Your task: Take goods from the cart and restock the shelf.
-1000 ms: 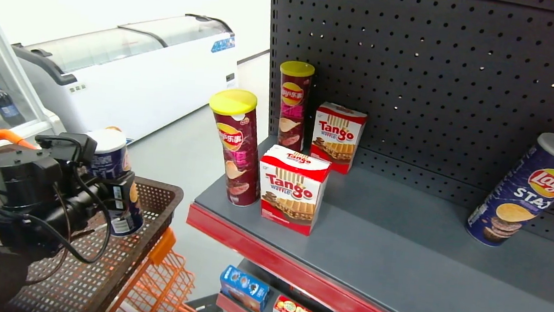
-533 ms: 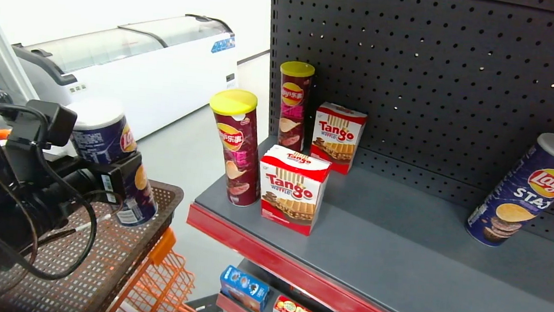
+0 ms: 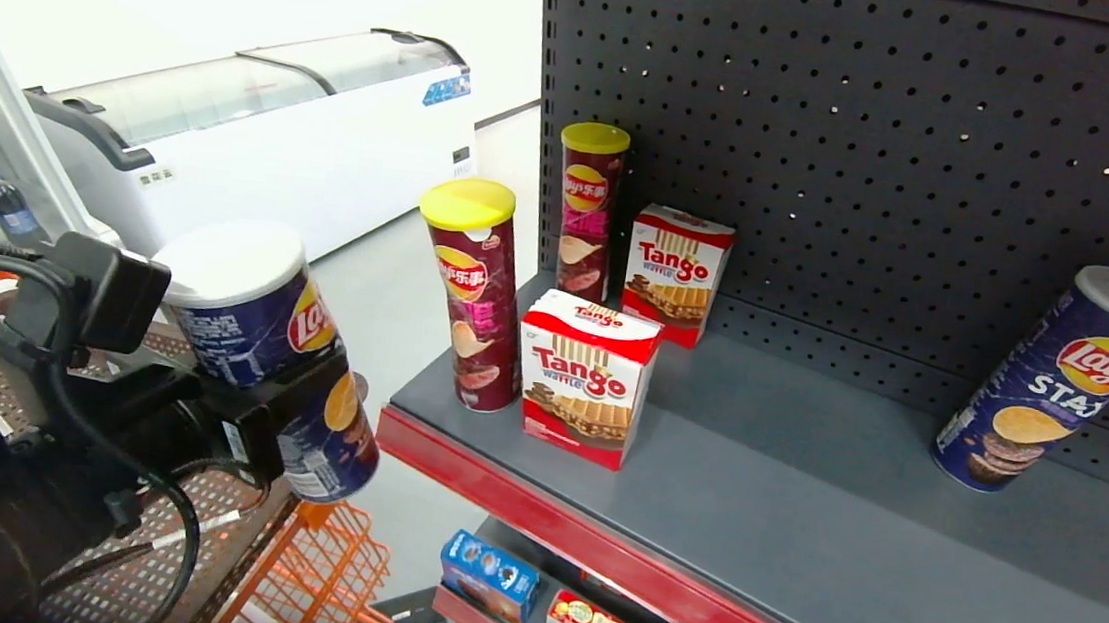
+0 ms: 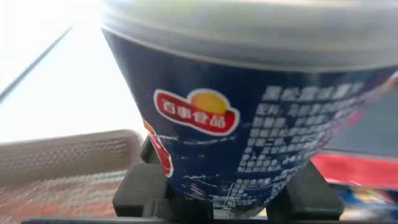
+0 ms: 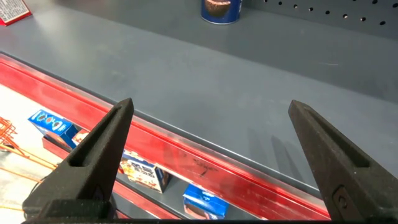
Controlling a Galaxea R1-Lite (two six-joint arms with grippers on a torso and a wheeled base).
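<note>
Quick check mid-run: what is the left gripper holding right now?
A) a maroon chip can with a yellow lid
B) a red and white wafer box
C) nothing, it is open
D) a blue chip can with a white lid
D: the left gripper is clamped around the blue chip can, whose white lid faces up, and holds it tilted above the cart basket.
</note>
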